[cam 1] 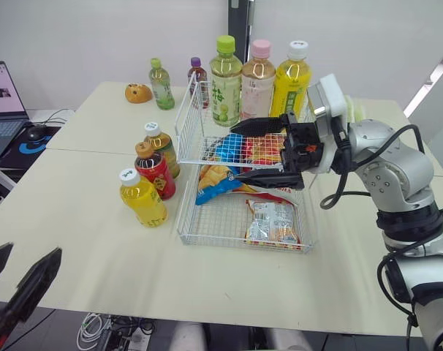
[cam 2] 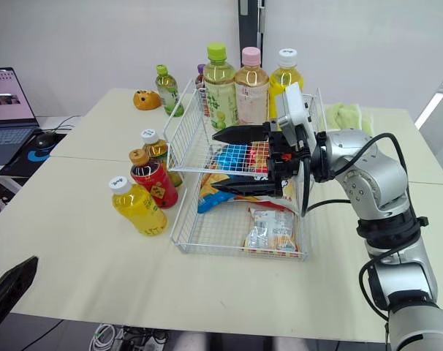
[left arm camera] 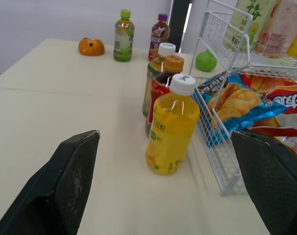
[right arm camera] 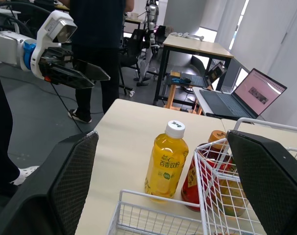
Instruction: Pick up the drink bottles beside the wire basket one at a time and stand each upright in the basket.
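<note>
The right end effector hovers open over the basket, seemingly poised to grip its upper shelf; the left end effector gapes empty.

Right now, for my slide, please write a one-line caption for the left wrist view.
Open left gripper faces the yellow bottle standing upright beside the wire basket, which holds a chips bag.
</note>
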